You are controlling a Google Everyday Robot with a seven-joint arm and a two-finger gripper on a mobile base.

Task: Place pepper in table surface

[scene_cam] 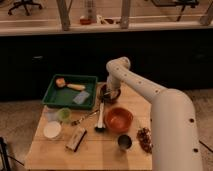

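Note:
My gripper (106,93) hangs at the end of the white arm, down at the dark bowl (113,96) near the table's back edge, just right of the green tray. The pepper does not show; the gripper and the bowl hide whatever is there. The table surface (100,150) is pale-brown wood and fills the lower middle of the camera view.
A green tray (60,99) holding food items stands at the back left. On the table lie a pale-green cup (63,114), a white lid (52,130), a spoon (84,118), a long utensil (101,118), an orange bowl (119,119), a dark cup (124,142), a grape cluster (145,139) and a small packet (76,138).

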